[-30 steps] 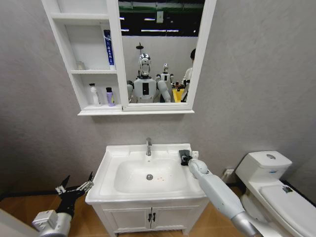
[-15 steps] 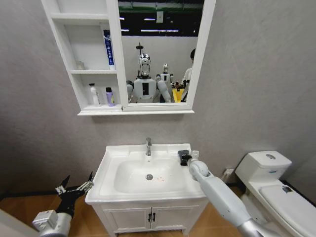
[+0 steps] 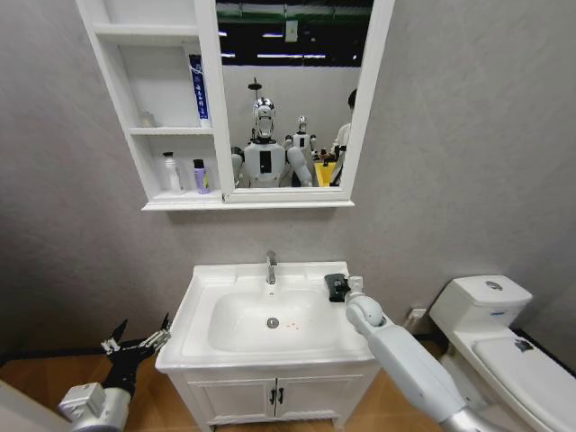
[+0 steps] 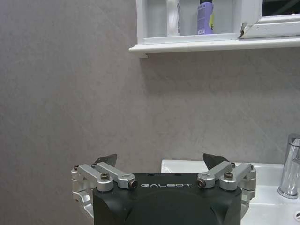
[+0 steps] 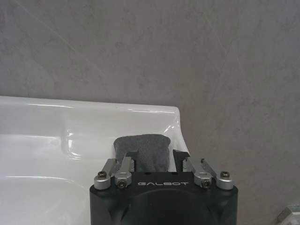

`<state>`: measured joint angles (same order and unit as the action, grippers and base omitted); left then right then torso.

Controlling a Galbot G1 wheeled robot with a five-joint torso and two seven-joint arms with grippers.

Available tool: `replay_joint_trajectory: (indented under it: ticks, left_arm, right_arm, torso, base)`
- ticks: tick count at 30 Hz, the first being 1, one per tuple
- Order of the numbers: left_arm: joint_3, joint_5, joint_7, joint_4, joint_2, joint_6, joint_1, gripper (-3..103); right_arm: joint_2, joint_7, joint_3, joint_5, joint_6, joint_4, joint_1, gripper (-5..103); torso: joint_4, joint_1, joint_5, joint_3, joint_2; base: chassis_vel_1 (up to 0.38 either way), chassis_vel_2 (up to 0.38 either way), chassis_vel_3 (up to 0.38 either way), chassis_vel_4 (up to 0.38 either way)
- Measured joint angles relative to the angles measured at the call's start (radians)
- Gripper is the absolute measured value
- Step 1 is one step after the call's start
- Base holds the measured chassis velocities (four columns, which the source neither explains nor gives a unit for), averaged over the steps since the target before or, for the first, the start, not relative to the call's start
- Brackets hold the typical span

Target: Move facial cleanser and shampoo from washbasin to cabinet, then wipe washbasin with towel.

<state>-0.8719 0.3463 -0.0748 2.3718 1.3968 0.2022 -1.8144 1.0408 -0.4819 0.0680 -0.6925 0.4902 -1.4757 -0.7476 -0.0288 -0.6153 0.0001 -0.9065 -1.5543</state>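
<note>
Head view puts you square in front of the cabinet (image 3: pixel 171 108) on the wall, with the washbasin (image 3: pixel 202 288) below it. Judging by the layout, the bottle part looks done: a white bottle (image 3: pixel 170 173) and a purple bottle (image 3: pixel 200 176) stand side by side in the lowest niche, and the basin top has no bottles on it. So what's left is the wipe.

Your right gripper (image 5: pixel 154 157) is at the far right corner of the basin rim, right over the towel (image 5: pixel 143 149). The dark grey cloth sits between the two fingers, which are fairly close together, but I honestly can't tell if they've clamped it or are just straddling it. The bowl hasn't got the cloth in it yet.

Your left gripper (image 3: pixel 137 342) is parked well above the basin top, off the near left side of the basin, fingers spread wide and holding nothing.
</note>
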Motion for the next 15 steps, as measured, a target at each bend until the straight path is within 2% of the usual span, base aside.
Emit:
replay_joint_trajectory:
  ticks: [1,2,4,5,7,8,11,12,14,15]
  left_arm:
    - [0.000,0.000,0.000,0.000,0.000,0.000,0.000,100]
    - [0.000,0.000,0.000,0.000,0.000,0.000,0.000,100]
    - [0.000,0.000,0.000,0.000,0.000,0.000,0.000,100]
    - [0.000,0.000,0.000,0.000,0.000,0.000,0.000,100]
    - [0.000,0.000,0.000,0.000,0.000,0.000,0.000,100]
    - [0.000,0.000,0.000,0.000,0.000,0.000,0.000,100]
    - [0.000,0.000,0.000,0.000,0.000,0.000,0.000,100]
    - [0.000,0.000,0.000,0.000,0.000,0.000,0.000,100]
    - [0.000,0.000,0.000,0.000,0.000,0.000,0.000,100]
    - [0.000,0.000,0.000,0.000,0.000,0.000,0.000,100]
  right_arm:
    - [0.000,0.000,0.000,-0.010,0.001,0.004,0.005,48]
    - [0.000,0.000,0.000,-0.010,0.001,0.004,0.005,48]
    - [0.004,-0.001,-0.007,-0.039,0.009,0.028,0.027,60]
    - [0.004,-0.001,-0.007,-0.039,0.009,0.028,0.027,60]
    - [0.007,-0.004,-0.018,-0.077,0.023,0.057,0.048,71]
    - [0.007,-0.004,-0.018,-0.077,0.023,0.057,0.048,71]
    - [0.002,-0.011,-0.042,-0.111,0.042,0.085,0.068,87]
    - [0.002,-0.011,-0.042,-0.111,0.042,0.085,0.068,87]
    - [0.002,-0.011,-0.054,-0.108,0.045,0.102,0.079,96]
    - [0.002,-0.011,-0.054,-0.108,0.045,0.102,0.079,96]
  torso:
    - [0.0000,0.000,0.0001,0.000,0.000]
    - [0.0000,0.000,0.0001,0.000,0.000]
    - [0.0002,0.000,-0.0002,0.000,0.000]
    - [0.0002,0.000,-0.0002,0.000,0.000]
    - [0.0002,0.000,-0.0001,0.000,0.000]
    - [0.0002,0.000,-0.0001,0.000,0.000]
    - [0.0002,0.000,-0.0002,0.000,0.000]
    - [0.0002,0.000,-0.0002,0.000,0.000]
    - [0.0001,0.000,0.0000,0.000,0.000]
    - [0.0001,0.000,0.0000,0.000,0.000]
  base:
    - [0.000,0.000,0.000,0.000]
    - [0.000,0.000,0.000,0.000]
    - [0.000,0.000,0.000,0.000]
    - [0.000,0.000,0.000,0.000]
    - [0.000,0.000,0.000,0.000]
    - [0.000,0.000,0.000,0.000]
    - [0.000,0.000,0.000,0.000]
    - [0.000,0.000,0.000,0.000]
    - [0.000,0.000,0.000,0.000]
    - [0.000,0.000,0.000,0.000]
